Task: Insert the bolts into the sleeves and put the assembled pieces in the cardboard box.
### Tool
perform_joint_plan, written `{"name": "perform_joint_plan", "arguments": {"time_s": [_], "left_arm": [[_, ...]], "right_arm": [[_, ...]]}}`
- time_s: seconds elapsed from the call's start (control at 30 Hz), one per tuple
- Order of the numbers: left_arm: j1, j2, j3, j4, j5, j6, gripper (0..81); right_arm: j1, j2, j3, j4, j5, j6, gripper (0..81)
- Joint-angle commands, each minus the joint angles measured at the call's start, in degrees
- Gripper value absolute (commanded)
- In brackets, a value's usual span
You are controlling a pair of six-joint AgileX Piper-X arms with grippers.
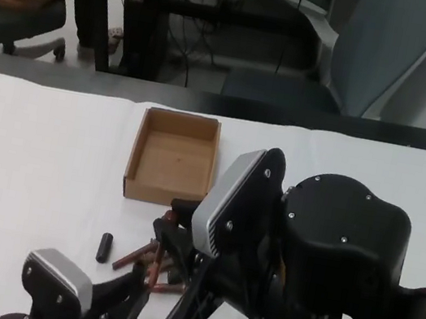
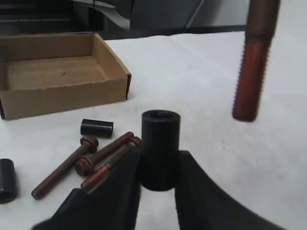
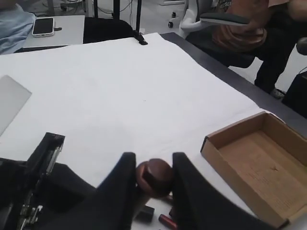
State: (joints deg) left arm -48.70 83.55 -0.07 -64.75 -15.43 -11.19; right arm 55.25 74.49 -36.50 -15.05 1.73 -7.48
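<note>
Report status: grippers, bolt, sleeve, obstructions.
Left gripper jaws shut on upright black cylindrical sleeve. Right gripper jaws shut on reddish-brown threaded bolt, hanging apart from sleeve, not inserted. Loose bolts, loose sleeves near brown cardboard box.

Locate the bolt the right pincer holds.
In the left wrist view the bolt hangs thread-down beside the upright sleeve clamped in the left pincer, not yet in it. The right pincer grips its head.

The left gripper point(image 2: 158, 191) pinched a black sleeve point(image 2: 160, 143) upright between its fingers, open end up. From it, a reddish bolt point(image 2: 254, 62) hung threads-down at one o'clock, clear of the sleeve. At ten o'clock, loose bolts point(image 2: 96, 160) and a second sleeve point(image 2: 97, 128) lay on the white cloth point(image 2: 201, 72), with the cardboard box point(image 2: 62, 98) beyond them at eleven.
</note>
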Motion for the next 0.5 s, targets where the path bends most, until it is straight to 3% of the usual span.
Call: {"name": "perform_joint_plan", "arguments": {"time_s": [0.0,0.47], "left_arm": [[0.1,1.0,-0.4,-6.2,3.2,0.0,1.8],[0.0,1.0,-0.5,-7.2,5.7,-0.4,1.8]], "right_arm": [[0.1,-1.0,-0.3,-0.8,-0.4,-0.6,0.6],[0.0,5.8,-0.4,-10.7,0.1,-3.3,0.6]]}}
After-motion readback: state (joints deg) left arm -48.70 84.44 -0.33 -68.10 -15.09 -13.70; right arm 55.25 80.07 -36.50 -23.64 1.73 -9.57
